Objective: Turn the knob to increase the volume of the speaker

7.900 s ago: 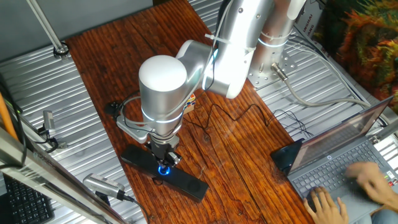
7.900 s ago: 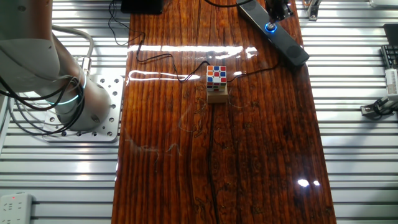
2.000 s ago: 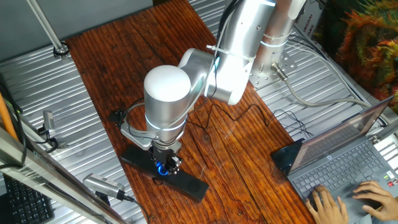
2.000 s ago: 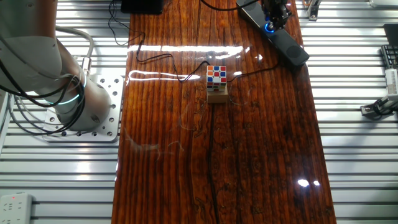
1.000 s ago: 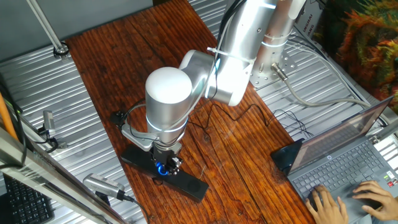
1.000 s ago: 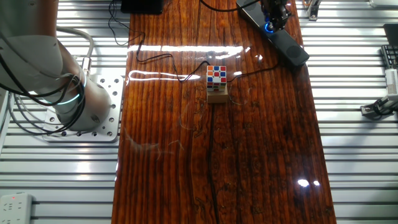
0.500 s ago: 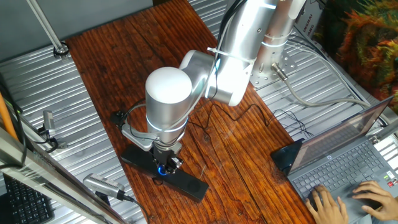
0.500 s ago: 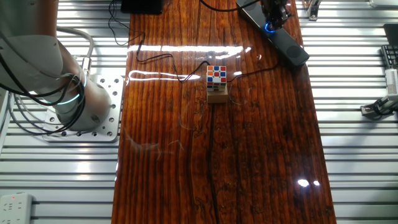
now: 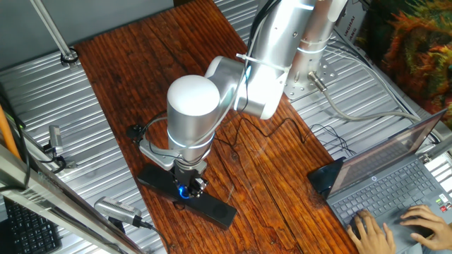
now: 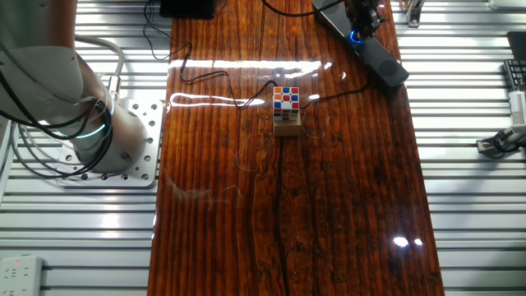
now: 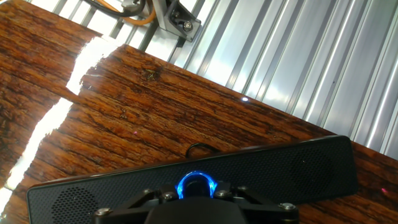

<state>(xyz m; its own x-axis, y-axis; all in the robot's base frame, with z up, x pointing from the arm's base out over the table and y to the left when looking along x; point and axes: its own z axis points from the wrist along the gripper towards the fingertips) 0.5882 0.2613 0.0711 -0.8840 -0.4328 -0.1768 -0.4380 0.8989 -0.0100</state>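
The speaker (image 9: 212,208) is a long slim black bar lying near the wooden table's front left edge. It also shows in the other fixed view (image 10: 385,64) and the hand view (image 11: 298,167). The knob (image 11: 197,184) glows blue at the bar's middle and also shows in both fixed views (image 9: 184,192) (image 10: 356,35). My gripper (image 11: 197,191) points straight down on the knob, with a finger against each side of the blue ring. It also shows in both fixed views (image 9: 189,185) (image 10: 362,20). The gripper body hides the knob's lower half.
A Rubik's cube (image 10: 286,99) sits on a small wooden block mid-table, with a thin black cable (image 10: 214,78) running behind it to the speaker. An open laptop (image 9: 385,185) with a person's hands (image 9: 413,224) on it is at the right. Ribbed metal surrounds the wooden top. A clamp (image 11: 177,18) lies beyond the speaker.
Since the earliest frames the gripper has opened slightly at the knob. Over the last second the wrist has stayed almost still; the speaker has not moved.
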